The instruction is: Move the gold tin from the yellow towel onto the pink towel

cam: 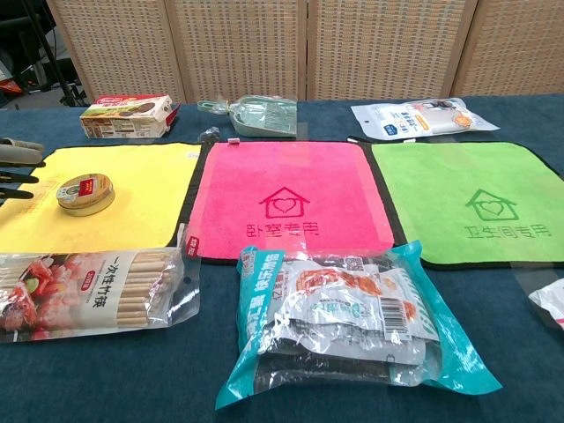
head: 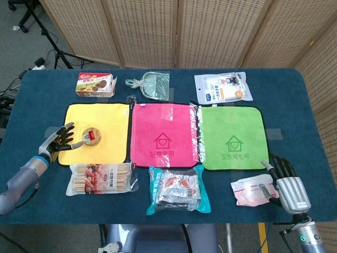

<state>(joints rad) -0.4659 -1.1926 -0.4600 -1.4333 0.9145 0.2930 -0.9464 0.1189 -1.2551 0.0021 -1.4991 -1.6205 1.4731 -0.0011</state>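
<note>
Head view recorded left hand [head: 59, 139] over left edge of yellow towel [head: 108, 116], fingers spread wide, holding nothing, thumb tip close to gold tin [head: 91, 136] at 3 o'clock from hand; contact not confirmed. Chest view caught only dark fingertips [cam: 18, 159] of that hand at left frame edge, apart from tin. Gold tin lay flat, lid up, on yellow towel, left of towel centre. Pink towel [head: 163, 118] lay at 3 o'clock from yellow towel, edges touching, bare of objects, house emblem printed near front. Green towel [head: 231, 118] lay at 3 o'clock from pink towel.

Right hand [head: 287, 184] rested at near right corner of blue table [head: 295, 105], fingers extended and slightly apart, gripping nothing, thumb above pink-white packet [head: 253, 191] at 9 o'clock from hand.

Noted elsewhere: chopstick pack [head: 100, 177] at 6 o'clock from yellow towel, snack bag [head: 175, 190] at 6 o'clock from pink towel, red-green box [head: 95, 84] at 12 o'clock from yellow towel, green dustpan in wrap [head: 150, 84] at 12 o'clock from pink towel, white pouch [head: 222, 87] at 12 o'clock from green towel.
</note>
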